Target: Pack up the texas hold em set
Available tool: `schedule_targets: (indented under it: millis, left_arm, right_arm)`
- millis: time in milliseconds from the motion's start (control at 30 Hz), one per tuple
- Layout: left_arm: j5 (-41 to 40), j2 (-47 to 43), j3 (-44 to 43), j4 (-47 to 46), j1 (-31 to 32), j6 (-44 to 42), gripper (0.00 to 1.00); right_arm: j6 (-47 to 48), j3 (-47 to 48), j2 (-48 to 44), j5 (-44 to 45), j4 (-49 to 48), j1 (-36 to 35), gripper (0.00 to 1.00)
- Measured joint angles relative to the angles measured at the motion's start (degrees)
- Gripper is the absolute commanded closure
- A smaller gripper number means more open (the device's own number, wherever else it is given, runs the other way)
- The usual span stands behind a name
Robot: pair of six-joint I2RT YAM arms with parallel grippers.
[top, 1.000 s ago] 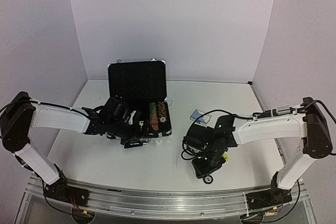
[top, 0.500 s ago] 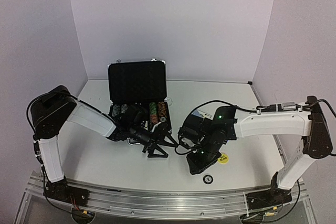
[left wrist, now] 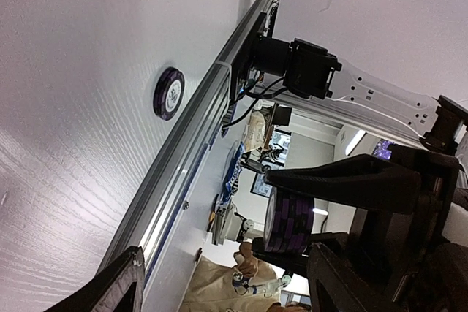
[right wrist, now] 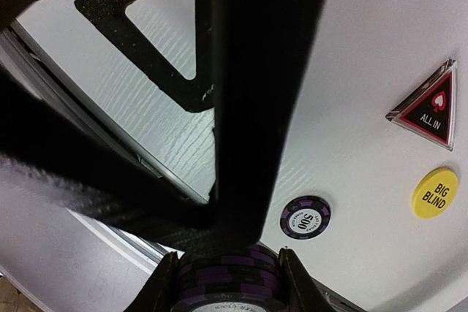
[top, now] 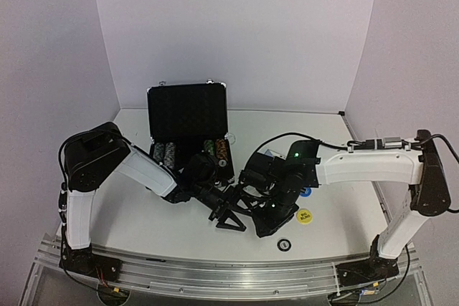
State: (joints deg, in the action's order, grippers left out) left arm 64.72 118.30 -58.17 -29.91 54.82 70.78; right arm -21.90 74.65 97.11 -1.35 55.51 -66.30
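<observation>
The black silver-trimmed case stands open at the back left, with rows of striped chips in its tray. A stack of purple poker chips hangs above the table with my right gripper shut on it. My left gripper has reached in from the left and is open, its jaws just short of that stack. One purple chip lies flat on the table below. The yellow button, the blue button and the black triangular marker lie to the right.
The two grippers crowd each other at the table's centre. One finger of the left gripper crosses right in front of the right wrist camera. The metal rail runs along the near edge, close to the lone chip.
My left arm swung from the case to the centre and its jaws narrowed somewhat. The right gripper carried the purple stack up and left to meet it.
</observation>
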Motion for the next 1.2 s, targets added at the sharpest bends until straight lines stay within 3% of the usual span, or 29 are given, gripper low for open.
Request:
schedule_targets:
  millis: [200,500,633,1200]
  left_arm:
    - [2.08,0.25,1.4,-5.38,0.25,4.1,0.27]
    - [6.01,5.88,4.2,-32.0,1.67,18.47,0.3]
    - [7.27,6.49,4.2,-37.66,2.73,21.27,0.33]
    - [9.16,3.26,4.13,-23.59,3.84,9.87,0.45]
  right_arm:
    - [1.28,0.6,0.05,-0.15,0.92,-0.13,0.88]
    - [3.72,1.71,0.35,-0.7,0.78,-1.7,0.88]
    - [4.5,2.46,0.5,-0.89,0.3,-2.28,0.88]
    - [8.54,4.5,2.4,-1.21,0.26,-3.66,0.88]
